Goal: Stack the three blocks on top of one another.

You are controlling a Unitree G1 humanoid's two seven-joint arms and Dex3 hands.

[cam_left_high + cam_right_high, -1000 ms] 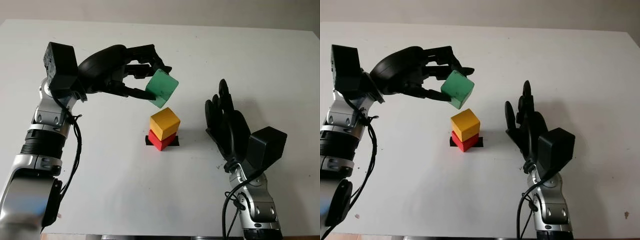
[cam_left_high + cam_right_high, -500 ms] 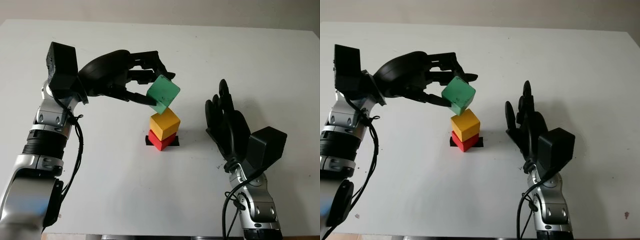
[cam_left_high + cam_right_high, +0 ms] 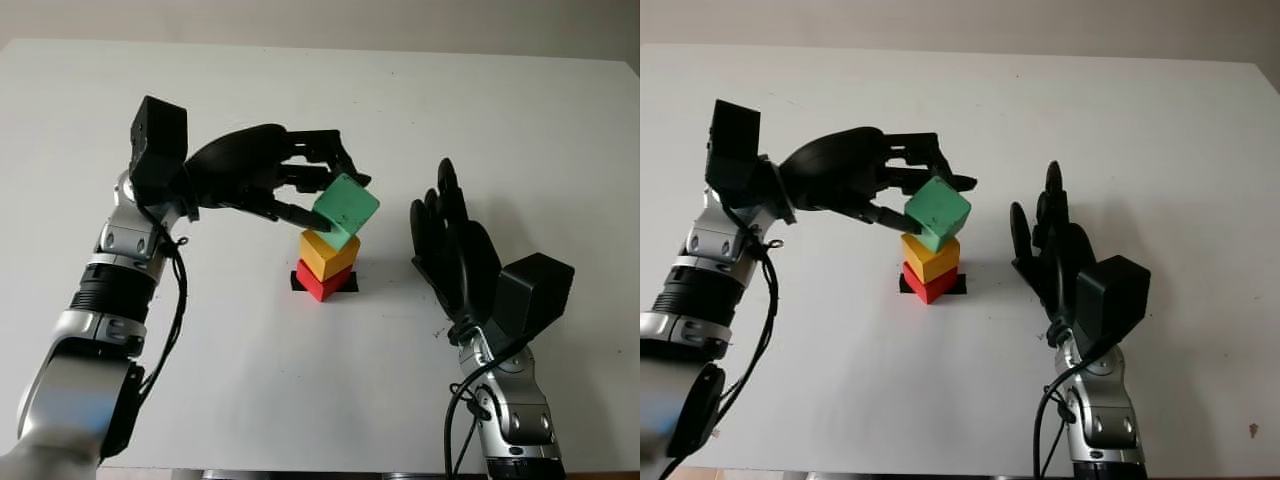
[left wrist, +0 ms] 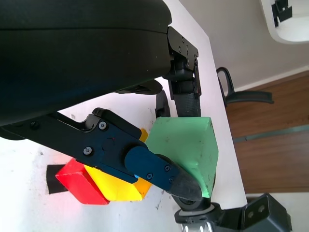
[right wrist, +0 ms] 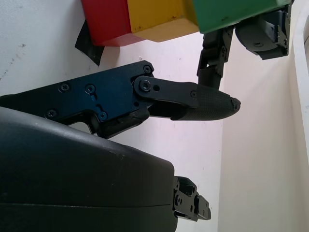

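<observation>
— Where is your left hand, and what has it got?

— My left hand is out over the middle of the white table, and my fingers are pinched around the green block. One finger presses its near face and the others reach round its far side. I hold it tilted, one corner down, right over the yellow block.

— Is the green one sitting on the yellow yet?

— It is at least just above it; its lower edge overlaps the yellow top in the head views. I cannot tell whether the two touch.

— And the rest of the pile?

— The yellow block sits on the red block, turned a little off its line. The red one stands on a black patch of tape stuck to the table.

— Your right hand?

— My right hand is open and holds nothing. It stands upright, to the right of the stack and apart from it, palm turned toward the blocks.
</observation>
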